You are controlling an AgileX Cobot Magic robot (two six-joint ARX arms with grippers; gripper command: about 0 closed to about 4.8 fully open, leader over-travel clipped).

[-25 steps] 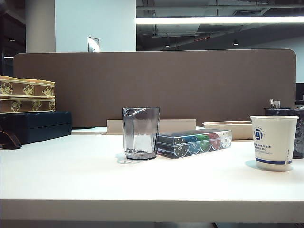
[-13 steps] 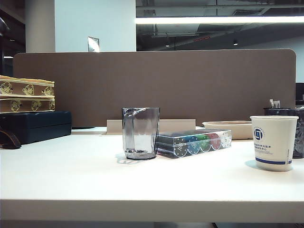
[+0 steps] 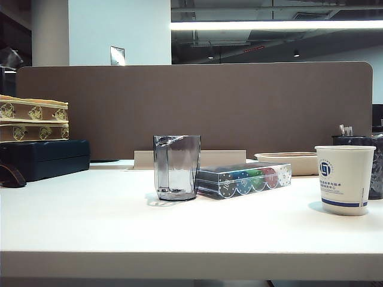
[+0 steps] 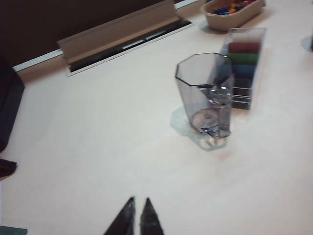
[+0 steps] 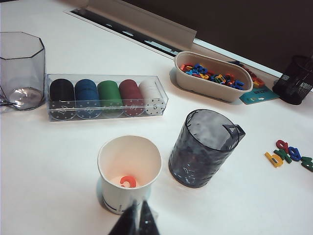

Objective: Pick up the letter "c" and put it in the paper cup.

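Your letter "c" (image 5: 127, 181) lies on the bottom inside the paper cup (image 5: 128, 172), which stands upright on the white counter (image 5: 44, 161) just beside the dark patterned mug. Your right hand (image 5: 137, 217) hangs high and back from the cup, fingers pressed together and holding nothing. Your left hand (image 4: 137, 215) is likewise closed and empty, above bare counter, well apart from the clear grey plastic cup (image 4: 205, 93) next to the case of poker chips (image 4: 243, 68).

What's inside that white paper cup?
A small red-orange letter "c" lies on the bottom of the paper cup. The right claw, shut, hides part of the lower outer wall; the side view shows nothing inside.
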